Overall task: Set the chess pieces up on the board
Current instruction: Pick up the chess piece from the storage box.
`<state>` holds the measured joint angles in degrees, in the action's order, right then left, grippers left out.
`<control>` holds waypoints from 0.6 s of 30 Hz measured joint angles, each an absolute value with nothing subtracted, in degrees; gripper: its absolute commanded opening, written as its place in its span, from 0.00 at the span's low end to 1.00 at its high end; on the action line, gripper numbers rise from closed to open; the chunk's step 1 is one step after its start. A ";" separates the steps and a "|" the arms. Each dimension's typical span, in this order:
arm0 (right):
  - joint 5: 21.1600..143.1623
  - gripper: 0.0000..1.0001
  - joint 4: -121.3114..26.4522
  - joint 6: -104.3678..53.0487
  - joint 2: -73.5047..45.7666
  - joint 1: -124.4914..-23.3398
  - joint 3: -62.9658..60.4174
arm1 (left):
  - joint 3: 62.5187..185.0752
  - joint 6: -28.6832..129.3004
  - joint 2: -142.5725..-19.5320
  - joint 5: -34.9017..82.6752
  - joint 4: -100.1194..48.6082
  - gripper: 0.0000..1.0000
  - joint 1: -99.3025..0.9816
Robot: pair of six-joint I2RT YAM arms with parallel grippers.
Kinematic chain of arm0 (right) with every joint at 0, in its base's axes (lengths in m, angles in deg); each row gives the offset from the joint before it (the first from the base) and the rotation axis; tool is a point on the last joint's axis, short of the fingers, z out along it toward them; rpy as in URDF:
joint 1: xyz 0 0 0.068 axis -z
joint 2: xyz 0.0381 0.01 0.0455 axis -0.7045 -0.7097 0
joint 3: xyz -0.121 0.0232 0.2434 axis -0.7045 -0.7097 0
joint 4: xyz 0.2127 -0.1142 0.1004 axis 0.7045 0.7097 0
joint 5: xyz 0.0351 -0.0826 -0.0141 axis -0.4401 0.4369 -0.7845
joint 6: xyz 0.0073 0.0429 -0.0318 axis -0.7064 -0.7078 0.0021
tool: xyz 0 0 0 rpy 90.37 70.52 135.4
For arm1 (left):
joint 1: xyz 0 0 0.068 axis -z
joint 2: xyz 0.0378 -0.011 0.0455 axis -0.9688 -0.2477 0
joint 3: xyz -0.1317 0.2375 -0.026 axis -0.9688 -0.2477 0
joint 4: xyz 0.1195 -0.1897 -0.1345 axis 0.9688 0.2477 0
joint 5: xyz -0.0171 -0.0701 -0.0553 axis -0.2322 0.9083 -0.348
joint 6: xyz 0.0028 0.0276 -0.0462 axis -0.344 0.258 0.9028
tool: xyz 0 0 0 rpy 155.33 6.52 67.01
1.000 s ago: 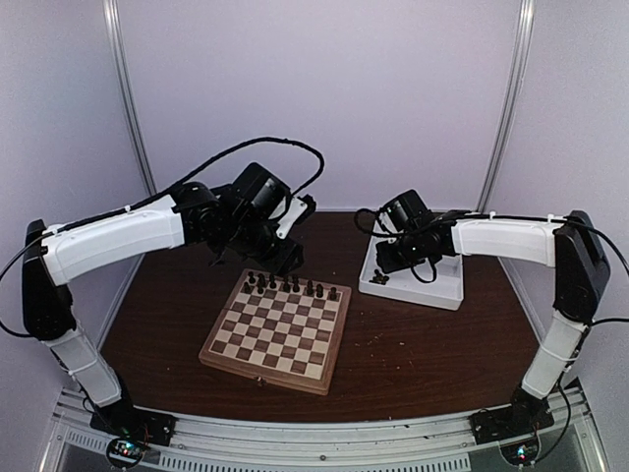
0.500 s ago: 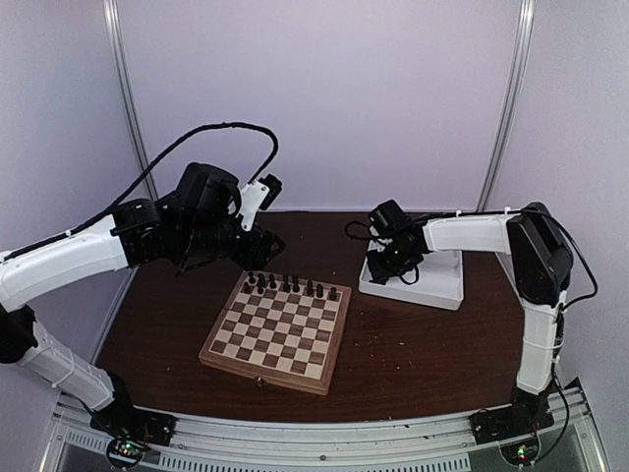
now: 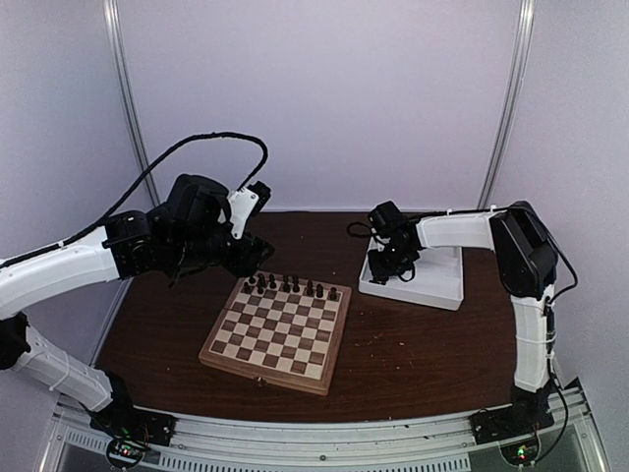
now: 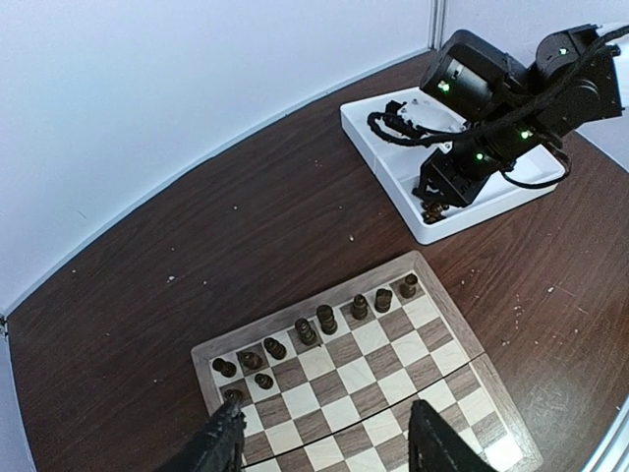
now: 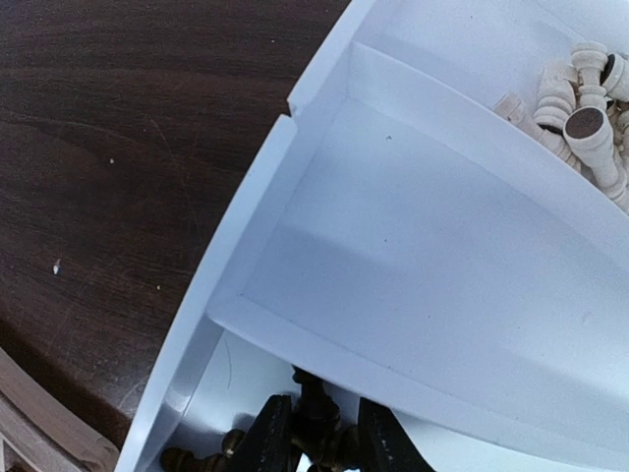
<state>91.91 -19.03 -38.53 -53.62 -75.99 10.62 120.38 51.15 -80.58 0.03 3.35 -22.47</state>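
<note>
Brown tbl (image 3: 413, 344) w/ board (image 3: 278, 329) + tray (image 3: 418, 294)

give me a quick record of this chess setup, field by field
board: dark pieces standing along its far edge
tray: right of board, holds pale pieces and dark ones
left fingers: open, empty, above board
right fingers: in tray, around a dark piece

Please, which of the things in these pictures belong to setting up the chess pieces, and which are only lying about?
For the job: board, dark pieces on its far row, white tray, pale pieces and spare dark pieces in it, left tool (open), right tool (closing on one dark piece).

Not part of it: table, black cable above the left arm.
</note>
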 measured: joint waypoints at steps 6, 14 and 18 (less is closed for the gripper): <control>91.32 0.22 -19.01 -38.51 -55.48 -75.62 11.65 | 119.72 50.24 -79.18 -0.69 2.00 0.58 -22.47; 90.62 0.12 -18.86 -38.18 -56.33 -75.60 12.93 | 119.72 48.38 -78.79 -1.59 1.41 0.59 -22.47; 90.45 0.12 -20.17 -37.02 -54.21 -75.55 10.14 | 119.72 47.81 -78.27 -2.22 1.21 0.59 -22.47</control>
<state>90.45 -20.17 -37.02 -54.21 -75.55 10.14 119.72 47.81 -78.27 -2.22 1.21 -22.47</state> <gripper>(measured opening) 0.147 0.585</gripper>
